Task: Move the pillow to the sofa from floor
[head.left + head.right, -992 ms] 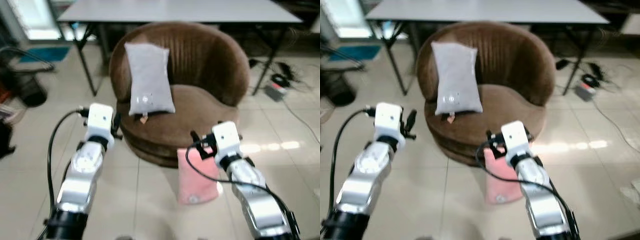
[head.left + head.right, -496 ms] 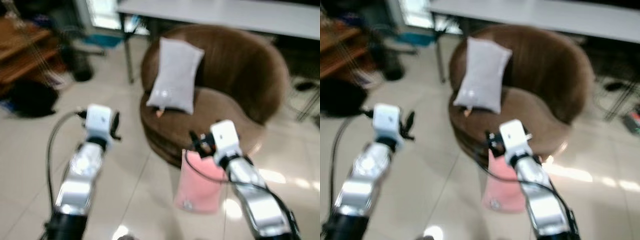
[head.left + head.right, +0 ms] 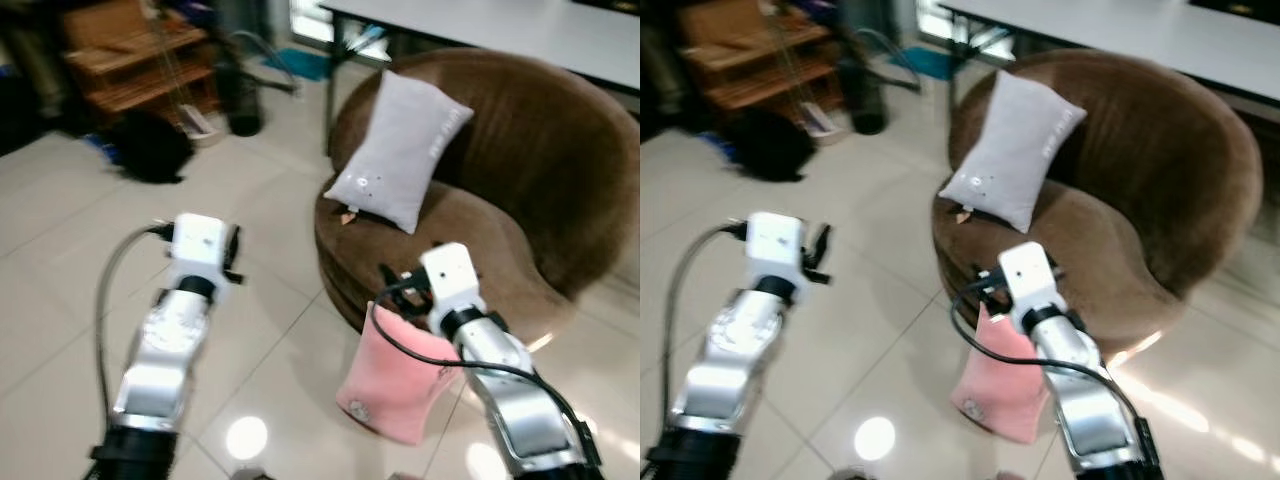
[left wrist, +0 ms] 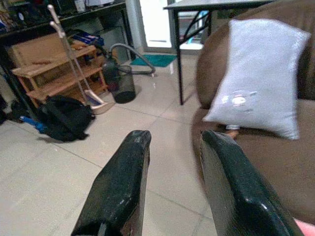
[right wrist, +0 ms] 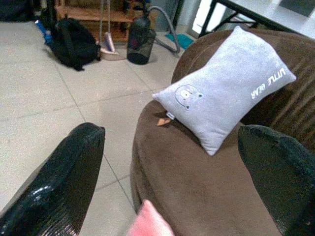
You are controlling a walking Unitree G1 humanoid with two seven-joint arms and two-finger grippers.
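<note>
The pink pillow (image 3: 398, 385) stood on the tiled floor (image 3: 270, 330), leaning against the front of the round brown sofa (image 3: 520, 190). A grey pillow (image 3: 400, 150) rested tilted on the sofa seat against the backrest. The right gripper (image 5: 172, 172) hovered just above the pink pillow, jaws spread wide and holding nothing. The left gripper (image 4: 172, 177) was raised over bare floor to the sofa's left, jaws moderately parted and empty. A black bag (image 4: 64, 118) lay near a wooden shelf (image 4: 54, 73).

Pink pillow (image 3: 998, 385) on the floor, touching the round brown sofa (image 3: 1160, 200). Grey pillow (image 3: 1014, 150) leaning on the seat. Maybe a black bag (image 3: 770, 145) behind.
</note>
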